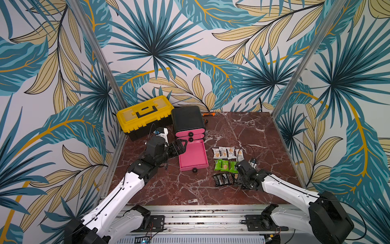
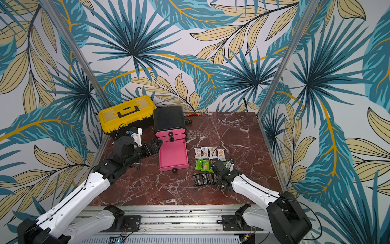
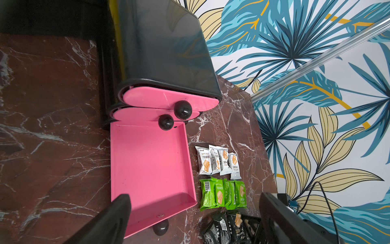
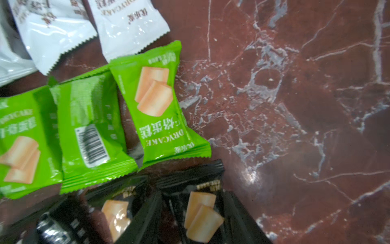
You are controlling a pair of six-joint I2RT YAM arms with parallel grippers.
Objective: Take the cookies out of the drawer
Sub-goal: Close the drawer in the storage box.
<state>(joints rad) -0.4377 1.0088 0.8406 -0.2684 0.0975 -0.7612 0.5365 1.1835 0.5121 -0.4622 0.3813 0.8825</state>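
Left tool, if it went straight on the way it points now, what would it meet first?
Probably the open pink drawer: the left tool hangs open beside it, angled down over its bare floor. Depth is unclear; the green packets lie beyond.

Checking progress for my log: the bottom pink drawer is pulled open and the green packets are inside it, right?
No. The bottom pink drawer is pulled open, but it is empty; the green packets lie on the table beside it, as the left wrist view shows.
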